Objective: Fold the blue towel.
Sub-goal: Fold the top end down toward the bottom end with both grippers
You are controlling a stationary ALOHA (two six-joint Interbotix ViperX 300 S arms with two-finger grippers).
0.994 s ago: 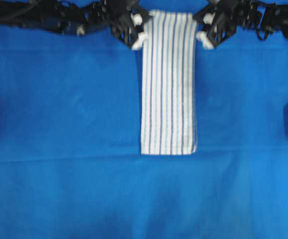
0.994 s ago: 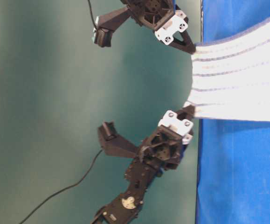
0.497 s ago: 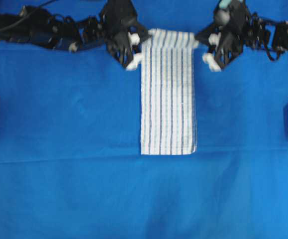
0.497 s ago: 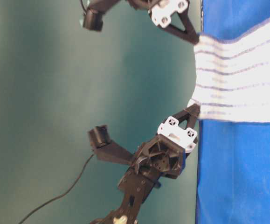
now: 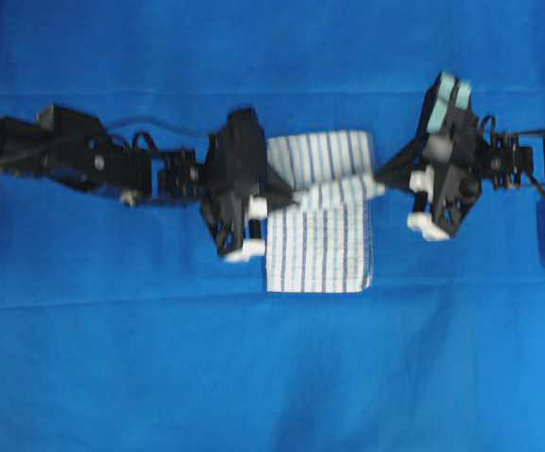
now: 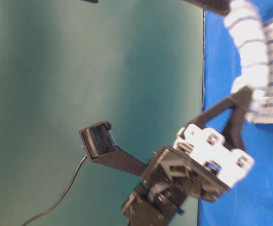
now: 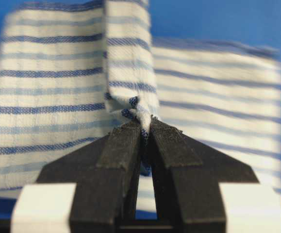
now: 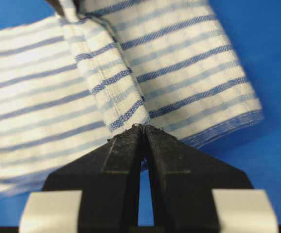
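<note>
Striped white cloth, the blue towel (image 5: 321,247), is the only loose thing we count on the blue table covering (image 5: 253,377), and it lies slightly above the middle of the surface. We see two grippers, one at each side of it. Our left gripper (image 5: 291,199) has its jaws pinched tight on a bunched corner of the towel, plain in the left wrist view (image 7: 141,125). Our right gripper (image 5: 377,181) is likewise clamped on the opposite corner (image 8: 141,130). Between the two grips a band of towel hangs raised and doubled over the flat part, whose lower edge rests on the covering. We count two black mounts, one at each side edge.
</note>
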